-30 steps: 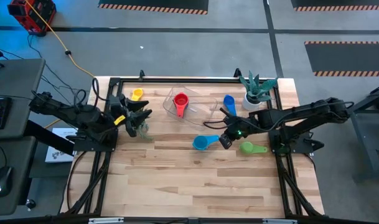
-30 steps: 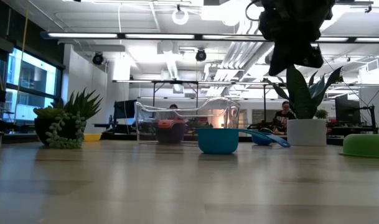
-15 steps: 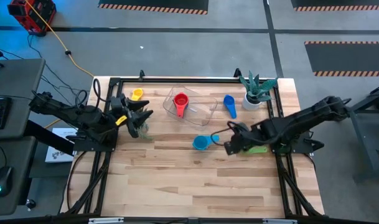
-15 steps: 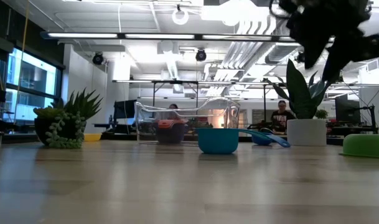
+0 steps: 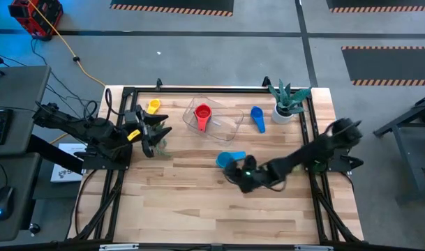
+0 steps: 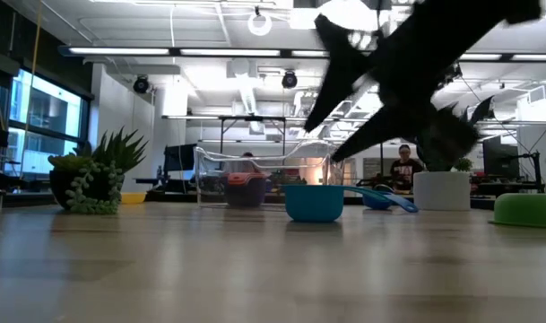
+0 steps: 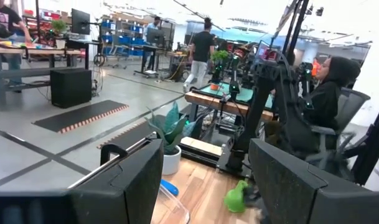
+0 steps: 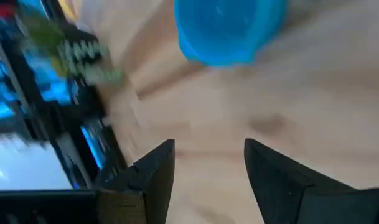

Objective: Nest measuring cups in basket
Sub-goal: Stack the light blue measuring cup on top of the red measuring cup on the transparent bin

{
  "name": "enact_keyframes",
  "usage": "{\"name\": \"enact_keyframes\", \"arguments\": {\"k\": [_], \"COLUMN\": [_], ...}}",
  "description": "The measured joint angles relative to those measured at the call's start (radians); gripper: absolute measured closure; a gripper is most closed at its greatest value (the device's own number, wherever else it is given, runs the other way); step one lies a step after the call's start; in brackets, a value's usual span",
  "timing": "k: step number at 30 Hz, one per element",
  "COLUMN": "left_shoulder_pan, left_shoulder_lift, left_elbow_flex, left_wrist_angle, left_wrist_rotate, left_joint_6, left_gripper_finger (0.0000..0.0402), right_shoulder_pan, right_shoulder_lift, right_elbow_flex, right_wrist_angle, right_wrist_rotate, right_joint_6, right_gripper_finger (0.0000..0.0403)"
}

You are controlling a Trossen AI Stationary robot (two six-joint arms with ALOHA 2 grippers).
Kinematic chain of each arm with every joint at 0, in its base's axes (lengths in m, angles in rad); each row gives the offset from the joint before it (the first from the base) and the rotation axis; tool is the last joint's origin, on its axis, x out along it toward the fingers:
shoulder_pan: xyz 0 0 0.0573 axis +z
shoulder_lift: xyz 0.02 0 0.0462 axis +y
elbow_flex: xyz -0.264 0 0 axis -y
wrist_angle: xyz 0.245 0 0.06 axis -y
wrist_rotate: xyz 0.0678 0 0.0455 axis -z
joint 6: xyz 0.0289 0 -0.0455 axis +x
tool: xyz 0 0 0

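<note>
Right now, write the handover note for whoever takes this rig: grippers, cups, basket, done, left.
Right gripper: open, empty, low over the table beside the light blue cup.
Left gripper: open, empty, waiting at the table's left edge.
Basket: holds the red cup only.
Outside it: light blue cup on the table in front of the basket, blue cup to its right, yellow cup to its left, green cup near the right arm.
Left: the loose cups to nest.

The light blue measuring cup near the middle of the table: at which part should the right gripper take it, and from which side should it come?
Probably by the rim of the round bowl, coming from above. The light blue measuring cup sits upright on the table, bowl open upward, so one finger can go inside the wall and one outside. Its short handle lies low, pointing toward the right arm. The right gripper, open, is beside it.
</note>
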Motion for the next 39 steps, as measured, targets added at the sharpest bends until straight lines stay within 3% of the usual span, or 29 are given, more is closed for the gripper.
{"name": "enact_keyframes", "arguments": {"k": [5, 13, 23, 33, 39], "left_shoulder_pan": [0.0, 0.0, 0.0, 0.0, 0.0], "left_shoulder_lift": [0.0, -0.001, 0.0, 0.0, 0.0], "left_elbow_flex": [0.0, 0.0, 0.0, 0.0, -0.001], "left_wrist_angle": [0.0, 0.001, 0.001, 0.001, 0.002], "left_wrist_rotate": [0.0, 0.0, 0.0, 0.0, -0.001], "left_joint_6": [-0.001, -0.033, -0.033, -0.034, -0.034], "left_gripper_finger": [0.0173, 0.0173, 0.0173, 0.0173, 0.0173], "right_shoulder_pan": [-0.067, -0.056, -0.134, -0.198, -0.204], "right_shoulder_lift": [0.075, 0.009, 0.008, 0.022, 0.047], "right_elbow_flex": [0.042, 0.046, 0.046, 0.045, 0.044], "right_wrist_angle": [-0.046, -0.254, -0.266, -0.275, -0.295], "right_wrist_rotate": [-0.03, -0.116, -0.126, -0.215, -0.25], "right_joint_6": [-0.009, 0.006, -0.008, -0.086, -0.083], "right_gripper_finger": [0.0226, 0.0242, 0.0242, 0.0243, 0.0272]}}
